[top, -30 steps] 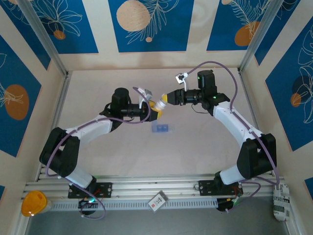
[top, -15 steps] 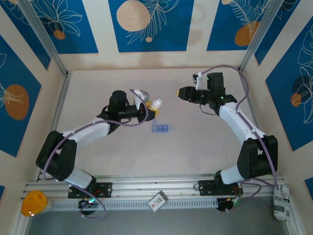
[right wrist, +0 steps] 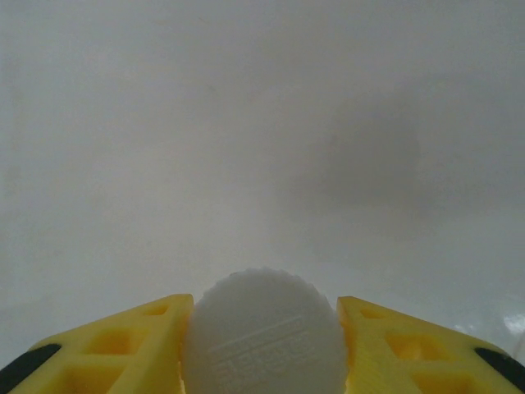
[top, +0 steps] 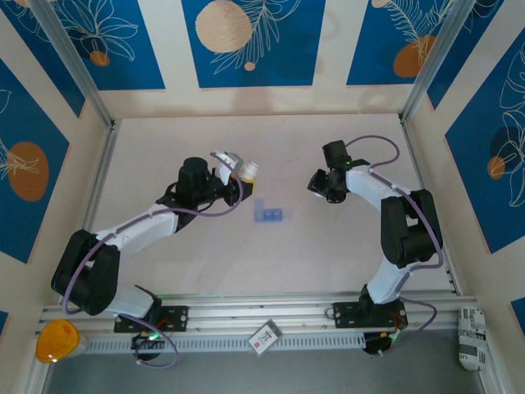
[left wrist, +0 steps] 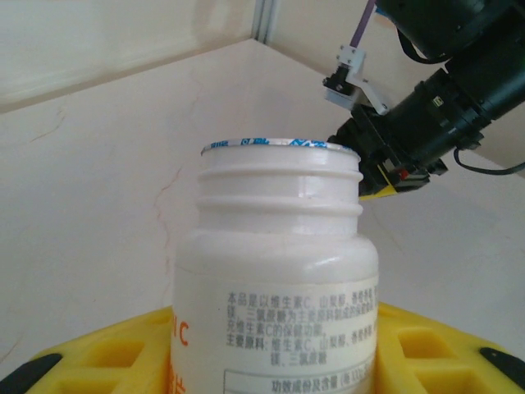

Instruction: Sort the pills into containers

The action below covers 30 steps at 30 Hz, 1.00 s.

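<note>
— Left gripper point(top: 236, 176) is clamped on the uncapped bottle point(left wrist: 275, 271); right gripper point(top: 317, 183) pinches the cap point(right wrist: 262, 332).
— And the pill box point(top: 270, 215) lies between them. I'd park the cap aside, then tip slowly over one compartment.

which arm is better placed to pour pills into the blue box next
Left: the left pincer holds the uncapped white bottle near the blue pill box; the right pincer grips the cap.

The bottle point(left wrist: 279, 271) is glossy white plastic. The cap point(right wrist: 262, 332) is matt white plastic, ribbed at its edge. The left end effector point(left wrist: 275, 361) has fingers point(left wrist: 435, 353) of matt yellow plastic. The pill box point(top: 270, 215) is translucent blue plastic. The desk point(left wrist: 123, 164) is smooth, pale, faintly veined.
</note>
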Each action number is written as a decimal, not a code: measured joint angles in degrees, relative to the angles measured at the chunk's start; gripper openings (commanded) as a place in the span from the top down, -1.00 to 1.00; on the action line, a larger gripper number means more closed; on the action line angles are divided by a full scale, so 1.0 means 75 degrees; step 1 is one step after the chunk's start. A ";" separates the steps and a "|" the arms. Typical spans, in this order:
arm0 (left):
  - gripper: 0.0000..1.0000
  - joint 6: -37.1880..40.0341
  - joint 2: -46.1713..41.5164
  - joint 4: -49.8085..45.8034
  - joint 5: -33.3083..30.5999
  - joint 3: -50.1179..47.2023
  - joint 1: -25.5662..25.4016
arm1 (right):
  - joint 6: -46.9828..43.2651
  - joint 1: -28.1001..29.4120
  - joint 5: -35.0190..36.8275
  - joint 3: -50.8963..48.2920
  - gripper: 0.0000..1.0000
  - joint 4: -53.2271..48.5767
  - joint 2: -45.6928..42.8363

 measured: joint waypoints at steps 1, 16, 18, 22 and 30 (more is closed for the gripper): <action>1.00 0.0000 0.0000 -0.0026 -0.0050 -0.0012 0.0000 | 0.0102 0.0052 0.0184 0.0055 0.07 -0.0093 0.0105; 1.00 -0.0058 -0.0192 -0.0050 -0.0545 -0.0274 0.0006 | 0.0685 0.0163 0.1026 0.0271 -0.27 -0.0370 0.0819; 1.00 -0.0061 -0.0277 -0.0050 -0.0595 -0.0274 0.0006 | 0.0662 0.0181 0.0991 0.0268 -0.29 -0.0361 0.0761; 1.00 -0.0061 -0.0402 -0.0090 -0.0731 -0.0274 0.0006 | 0.0472 0.0283 0.0836 0.0254 -0.31 -0.0344 0.0338; 1.00 -0.0055 -0.0437 -0.0781 -0.0927 -0.0274 0.0006 | -0.0347 0.0551 -0.0332 0.0455 -0.16 -0.0204 -0.0137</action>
